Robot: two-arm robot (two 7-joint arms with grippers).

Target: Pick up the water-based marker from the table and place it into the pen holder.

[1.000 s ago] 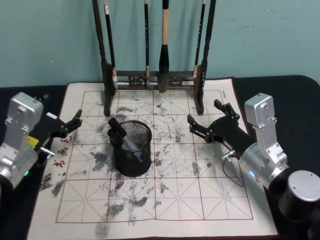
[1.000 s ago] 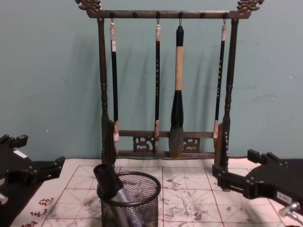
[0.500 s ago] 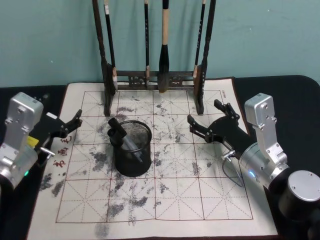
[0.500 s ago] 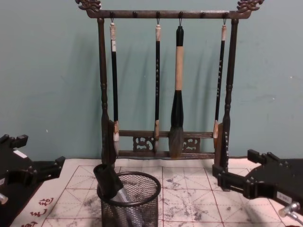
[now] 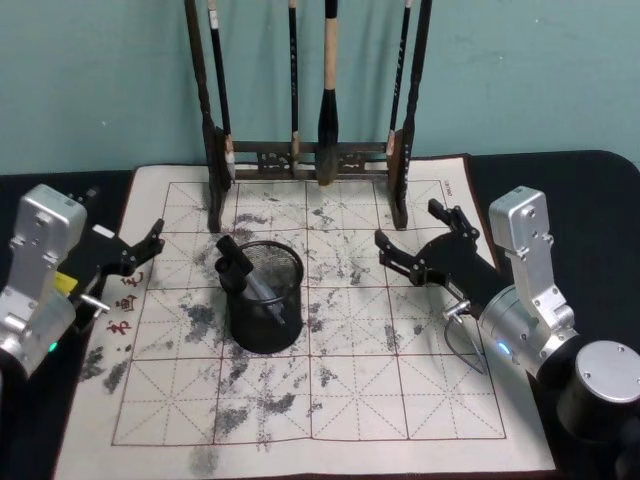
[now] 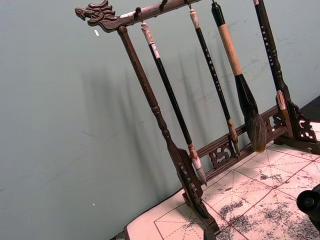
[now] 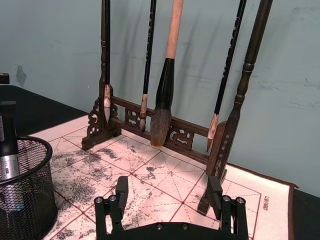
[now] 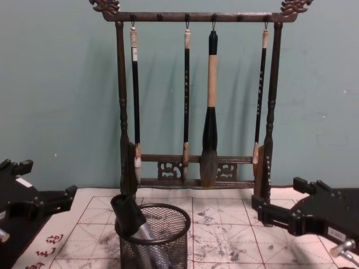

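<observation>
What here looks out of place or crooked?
Only the marker: it leans slanted in the pen holder, cap over the rim. The mat has grey ink stains. Both end effectors, left and right, are open.

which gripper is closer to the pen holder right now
Left. The left gripper sits just off the pen holder on its left; the right gripper is farther off to its right.
</observation>
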